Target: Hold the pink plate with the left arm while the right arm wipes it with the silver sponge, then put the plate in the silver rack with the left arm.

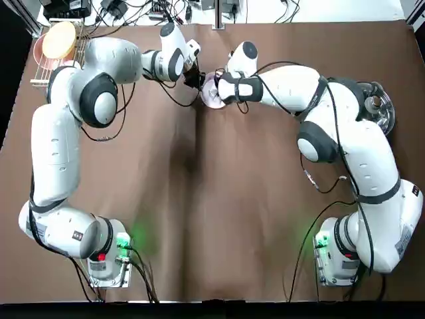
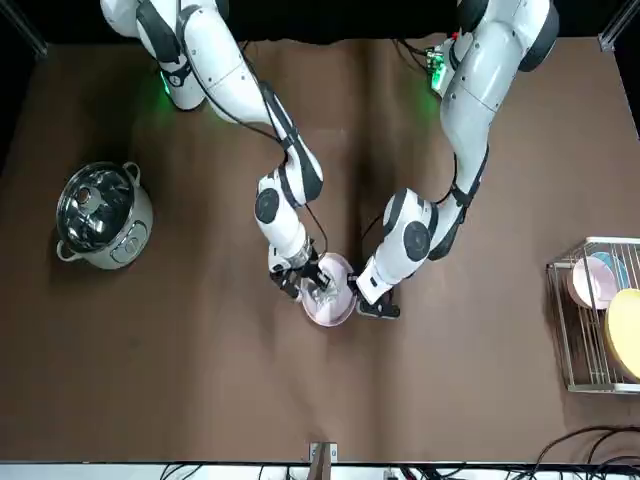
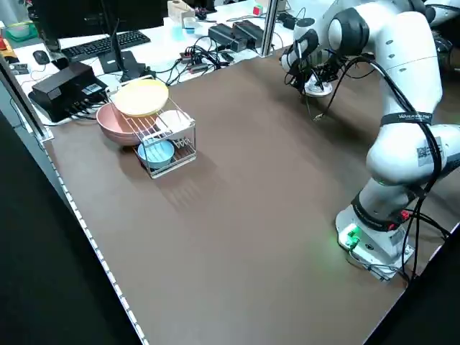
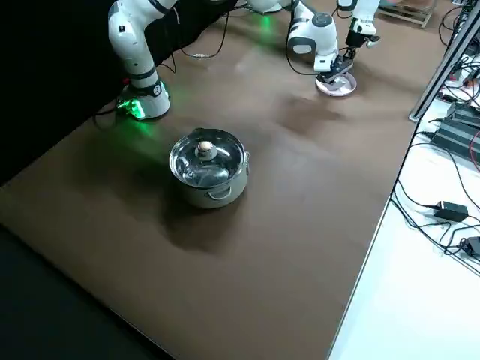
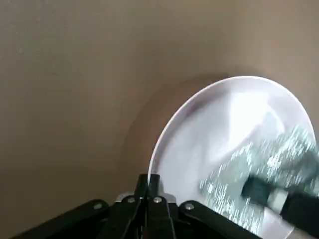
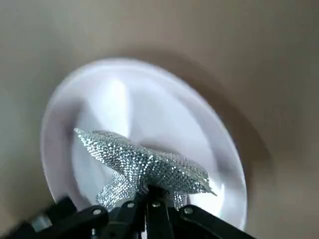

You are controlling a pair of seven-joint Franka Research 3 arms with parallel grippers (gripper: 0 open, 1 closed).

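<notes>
The plate is a small, glossy, very pale pink round, almost white, lying at the far middle of the brown surface, well apart from the rack. The sponge is a wrinkly silver mesh pad, pinched narrow at its middle and flaring to both ends, and it is sitting against the plate's face.

The left tool is closing its fingers tight on the plate's rim, on the plate's edge toward the rack. The left arm is reaching far forward from its base, bending at the elbow and turning inward at the wrist toward the plate. The right tool is gripping the sponge at its narrow waist, fingers shut on it, and is hanging over the plate from the side away from the rack. The right arm is stretching forward and sweeping inward, its wrist meeting the left one over the plate.

The rack, of thin silver wire, is standing at the surface's far left corner, holding a yellow plate, a blue dish and other pale dishes. A steel pot with a lid is sitting well away from the plate, on the right arm's side.
</notes>
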